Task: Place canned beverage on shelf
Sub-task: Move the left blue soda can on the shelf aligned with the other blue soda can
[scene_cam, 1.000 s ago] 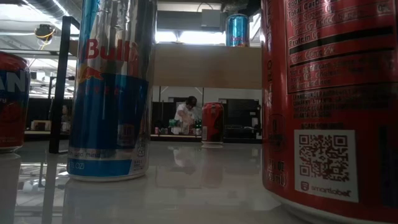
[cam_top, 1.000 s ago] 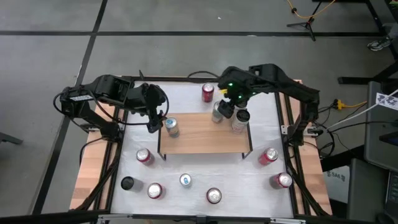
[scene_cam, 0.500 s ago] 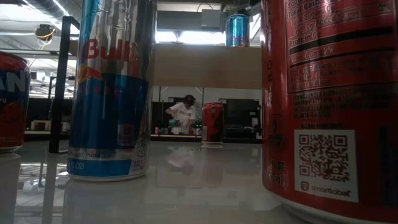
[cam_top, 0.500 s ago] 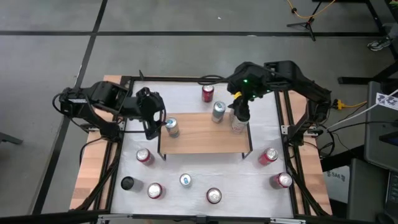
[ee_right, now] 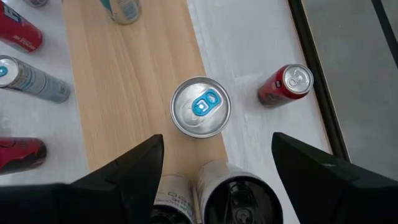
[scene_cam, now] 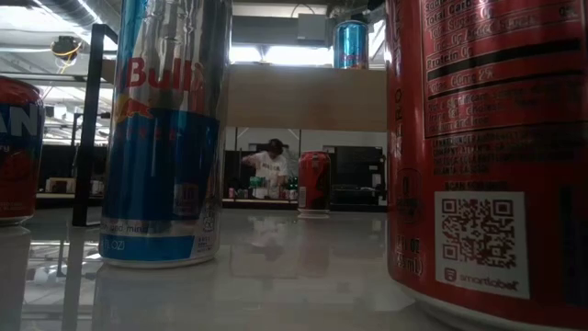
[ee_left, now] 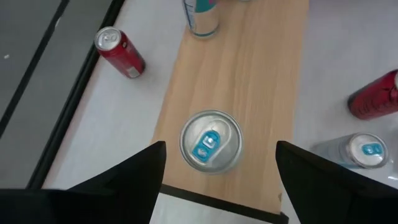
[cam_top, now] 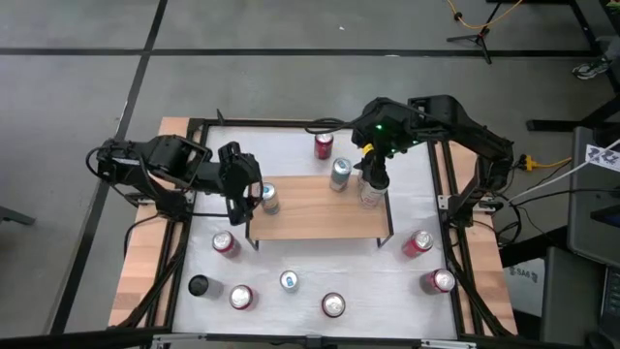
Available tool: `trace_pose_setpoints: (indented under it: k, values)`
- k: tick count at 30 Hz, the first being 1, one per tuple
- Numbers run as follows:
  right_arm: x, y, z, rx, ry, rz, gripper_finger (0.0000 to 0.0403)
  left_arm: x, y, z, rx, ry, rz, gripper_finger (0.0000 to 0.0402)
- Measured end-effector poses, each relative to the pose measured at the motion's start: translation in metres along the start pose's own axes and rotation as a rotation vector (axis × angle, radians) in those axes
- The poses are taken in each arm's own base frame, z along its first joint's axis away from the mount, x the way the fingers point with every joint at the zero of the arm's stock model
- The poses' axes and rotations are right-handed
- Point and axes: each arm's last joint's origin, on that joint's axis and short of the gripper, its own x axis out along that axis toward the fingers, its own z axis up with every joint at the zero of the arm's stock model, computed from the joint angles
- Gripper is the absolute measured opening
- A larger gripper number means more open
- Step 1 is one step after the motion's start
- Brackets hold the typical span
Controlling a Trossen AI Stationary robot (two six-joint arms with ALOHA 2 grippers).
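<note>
Four cans stand on the shelf (cam_top: 320,218), which sits at the centre of the table (cam_top: 291,257). One blue-tabbed can (cam_top: 268,199) is at the shelf's 9 o'clock end. A silver can (cam_top: 340,173) and two pale cans (cam_top: 369,196) are close together toward 2 o'clock.

Note that the left gripper (cam_top: 239,189) hovers over the 9 o'clock can with its fingers spread wide and clear of the can, holding nothing. The right gripper (cam_top: 376,176) hangs above a pale can, also spread wide. The right wrist view shows space between each finger and that can, so treat it as released.

Count eight cans not yet on the shelf: one red can (cam_top: 324,145) at 12 o'clock and seven from 8 o'clock round to 4 o'clock. Judge the task as partly complete.
</note>
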Motion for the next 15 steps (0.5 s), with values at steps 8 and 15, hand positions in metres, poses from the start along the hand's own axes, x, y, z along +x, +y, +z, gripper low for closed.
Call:
trace_pose_setpoints:
  k: [8,15]
  values:
    - [0.0000,0.0000,0.0000,0.000,0.000,0.000,0.0287,0.0030,0.0008,0.0019,-0.009,-0.008,0.034,0.0295]
    - [0.0000,0.0000,0.0000,0.000,0.000,0.000,0.0287,0.0073,-0.0026,0.0017,0.016,0.029,0.005,0.0296]
